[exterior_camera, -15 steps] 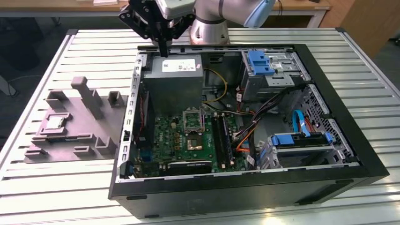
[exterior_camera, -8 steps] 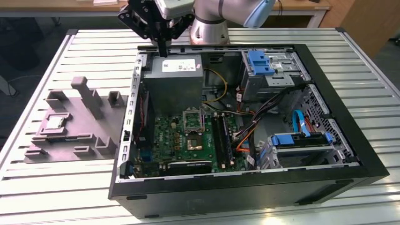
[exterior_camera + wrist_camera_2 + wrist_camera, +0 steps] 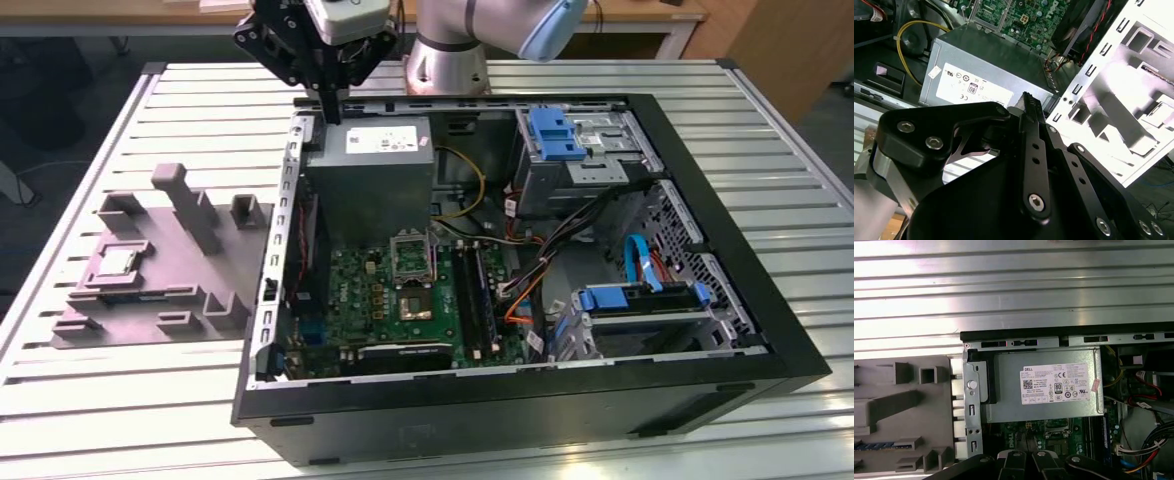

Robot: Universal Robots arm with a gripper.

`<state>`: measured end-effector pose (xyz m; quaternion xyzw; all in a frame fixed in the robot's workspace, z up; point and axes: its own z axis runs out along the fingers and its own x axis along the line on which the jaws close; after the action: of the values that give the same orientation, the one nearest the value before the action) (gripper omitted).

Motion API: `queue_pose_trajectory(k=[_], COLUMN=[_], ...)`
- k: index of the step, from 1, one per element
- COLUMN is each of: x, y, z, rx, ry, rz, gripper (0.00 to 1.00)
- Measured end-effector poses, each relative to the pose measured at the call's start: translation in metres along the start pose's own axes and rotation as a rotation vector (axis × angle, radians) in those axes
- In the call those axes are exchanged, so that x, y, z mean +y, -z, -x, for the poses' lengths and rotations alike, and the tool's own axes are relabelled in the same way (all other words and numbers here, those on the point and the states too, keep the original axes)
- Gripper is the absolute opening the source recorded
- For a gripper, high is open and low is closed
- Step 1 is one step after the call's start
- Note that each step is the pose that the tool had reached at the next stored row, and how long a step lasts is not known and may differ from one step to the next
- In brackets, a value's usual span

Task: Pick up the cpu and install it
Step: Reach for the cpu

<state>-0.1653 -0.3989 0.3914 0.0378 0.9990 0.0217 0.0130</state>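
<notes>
The cpu (image 3: 118, 262) is a small pale square chip lying flat in a recess of the grey tray (image 3: 160, 300), at the exterior view's left beside the open computer case (image 3: 534, 400). My gripper (image 3: 330, 113) hangs above the case's far left corner, over the grey power supply (image 3: 374, 170), well away from the cpu. Its fingers are pressed together and hold nothing. In the second wrist view the gripper (image 3: 1029, 98) points at the power supply (image 3: 979, 70). The metal-framed socket (image 3: 411, 254) sits on the green motherboard (image 3: 360, 300) inside the case.
The case holds blue-tabbed drive bays (image 3: 561, 135), cables (image 3: 534, 270) and a dark chip (image 3: 416, 306). The tray carries upright blocks (image 3: 187, 205) and, in the first wrist view, a blue memory stick (image 3: 874, 445). Everything rests on a slatted metal table (image 3: 134, 410).
</notes>
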Motion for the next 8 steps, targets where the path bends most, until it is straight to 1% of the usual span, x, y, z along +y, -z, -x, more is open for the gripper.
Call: queue_pose_trajectory(k=[4, 6, 8], x=[0.0000, -0.0003, -0.0003], y=[-0.0001, -0.0013, -0.0013], z=[-0.0001, -0.0028, -0.0029], rx=[0.0000, -0.0001, -0.0001], ry=[0.000, 0.000, 0.000], rz=[0.0001, 0.0001, 0.0001], gripper=[0.11, 0.11, 0.11])
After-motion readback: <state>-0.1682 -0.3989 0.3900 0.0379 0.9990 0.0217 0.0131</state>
